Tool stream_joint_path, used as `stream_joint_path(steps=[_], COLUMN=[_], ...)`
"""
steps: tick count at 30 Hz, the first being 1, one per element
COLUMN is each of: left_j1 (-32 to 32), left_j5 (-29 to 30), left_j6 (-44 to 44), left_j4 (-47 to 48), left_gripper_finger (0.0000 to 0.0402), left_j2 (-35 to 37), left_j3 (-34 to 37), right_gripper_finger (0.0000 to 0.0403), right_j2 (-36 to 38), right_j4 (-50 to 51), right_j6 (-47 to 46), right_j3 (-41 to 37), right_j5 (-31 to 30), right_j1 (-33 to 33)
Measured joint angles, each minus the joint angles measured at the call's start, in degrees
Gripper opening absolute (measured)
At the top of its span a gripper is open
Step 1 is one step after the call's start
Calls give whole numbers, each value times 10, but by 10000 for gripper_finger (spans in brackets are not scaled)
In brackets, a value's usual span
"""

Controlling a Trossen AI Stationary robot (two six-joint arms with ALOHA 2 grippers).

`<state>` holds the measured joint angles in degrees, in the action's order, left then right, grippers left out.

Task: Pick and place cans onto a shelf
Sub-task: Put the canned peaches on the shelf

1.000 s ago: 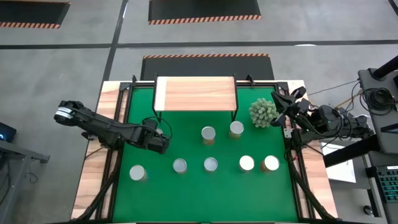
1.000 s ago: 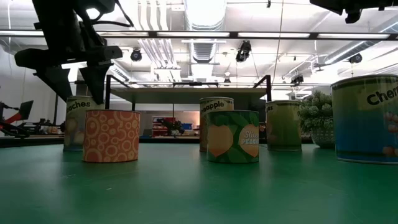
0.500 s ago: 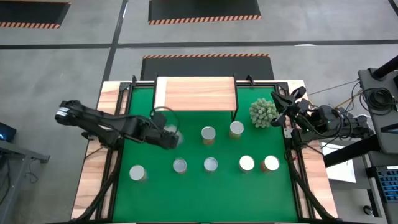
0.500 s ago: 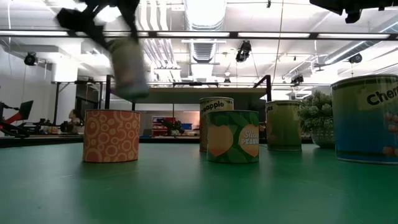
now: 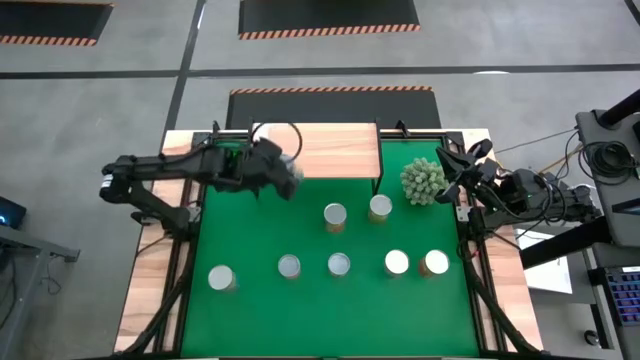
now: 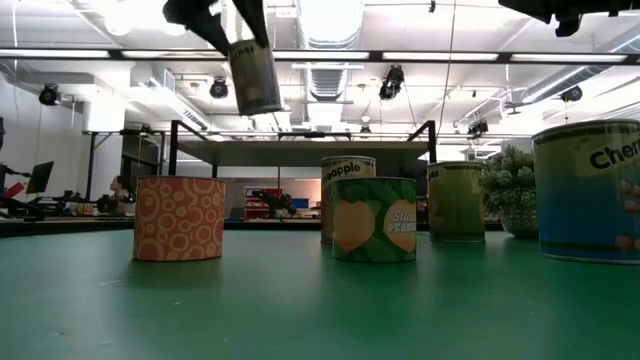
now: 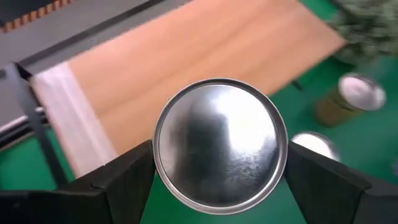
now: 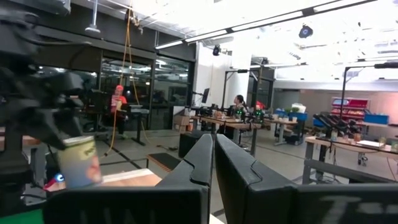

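Note:
My left gripper [image 5: 281,176] is shut on a can [image 5: 289,174] held in the air over the mat, just in front of the left part of the light-wood shelf [image 5: 330,148]. The can's shiny top fills the left wrist view [image 7: 219,140], and the can shows high up in the low view [image 6: 254,76]. Several other cans stand upright on the green mat [image 5: 250,240], among them two near the middle [image 5: 334,215] [image 5: 380,208] and one at the near left [image 5: 221,278]. My right gripper [image 5: 447,170] is shut and empty at the mat's far right edge. My left gripper pinches the can's side wall just under the top rim [image 7: 163,163] between its two fingers [image 7: 127,177], one on each side. The fingers come from above, slanting down. The can is lifted clear of the mat and hangs below the gripper, tilted a little [image 6: 254,76].
A spiky pale-green plant [image 5: 423,180] stands on the mat by the shelf's right leg, close to my right gripper. The shelf's thin black legs [image 5: 378,185] stand at the mat's far side. Five cans line the mat's near part [image 5: 339,264].
My left gripper has lifted the can off the left part of the mat, risen, and gone toward the far edge and a little right, up to the shelf's front left. The can is now clear of the mat and tilted slightly.

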<state>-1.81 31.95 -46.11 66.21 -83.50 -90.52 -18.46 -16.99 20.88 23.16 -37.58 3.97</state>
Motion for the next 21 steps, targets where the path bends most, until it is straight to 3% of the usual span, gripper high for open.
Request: stream_joint_path(steps=[10,21], left_j1=[-114,-130], left_j5=[-20,-87], left_j6=[38,51], left_j4=[28,21], left_gripper_finger=[307,312], left_j2=[1,-29], left_j3=[0,2], right_gripper_finger=[9,9], right_j2=[0,0], right_j4=[5,6], right_j6=[-8,1], right_j3=[0,0], right_j5=[0,0], right_j1=[0,0])
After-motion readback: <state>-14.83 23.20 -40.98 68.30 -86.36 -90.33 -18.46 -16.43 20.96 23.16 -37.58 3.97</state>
